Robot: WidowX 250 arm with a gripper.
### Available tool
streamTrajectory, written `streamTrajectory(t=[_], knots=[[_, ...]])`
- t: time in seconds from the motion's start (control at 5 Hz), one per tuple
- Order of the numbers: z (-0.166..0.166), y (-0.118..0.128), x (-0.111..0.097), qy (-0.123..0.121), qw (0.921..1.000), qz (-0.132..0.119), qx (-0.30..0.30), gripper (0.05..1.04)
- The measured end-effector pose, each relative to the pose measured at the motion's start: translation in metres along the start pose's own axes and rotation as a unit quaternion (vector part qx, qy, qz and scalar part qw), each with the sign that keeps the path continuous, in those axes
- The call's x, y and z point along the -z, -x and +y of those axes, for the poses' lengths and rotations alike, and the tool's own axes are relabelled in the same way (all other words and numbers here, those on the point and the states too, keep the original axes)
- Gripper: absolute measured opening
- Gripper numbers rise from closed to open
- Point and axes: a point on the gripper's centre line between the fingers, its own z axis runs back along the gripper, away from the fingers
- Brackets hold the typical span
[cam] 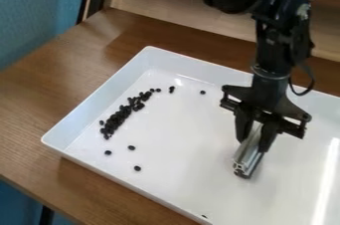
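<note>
Metal bar (248, 155) gripped by the claw (252, 144), slanting within a white tray (179, 169), black beans (118, 118) clustered toward the tray's left side, wooden table (37, 99) beneath.

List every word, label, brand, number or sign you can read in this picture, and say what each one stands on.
None can be read on the tray, metal bar, gripper or table.
The pale patch on the arm is too small to tell whether it is print.

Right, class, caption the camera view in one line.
Black robot arm, metal bar in its jaws, over a white tray with black pellets.
</note>
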Motion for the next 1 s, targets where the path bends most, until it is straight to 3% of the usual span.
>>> streamTrajectory(t=[0.4, 1.0], knots=[[0.03, -0.009, 0.008, -0.001, 0.9998, -0.001, -0.018, 0.366], [0.034, -0.025, 0.011, -0.005, 0.9993, -0.008, -0.035, 0.366]])
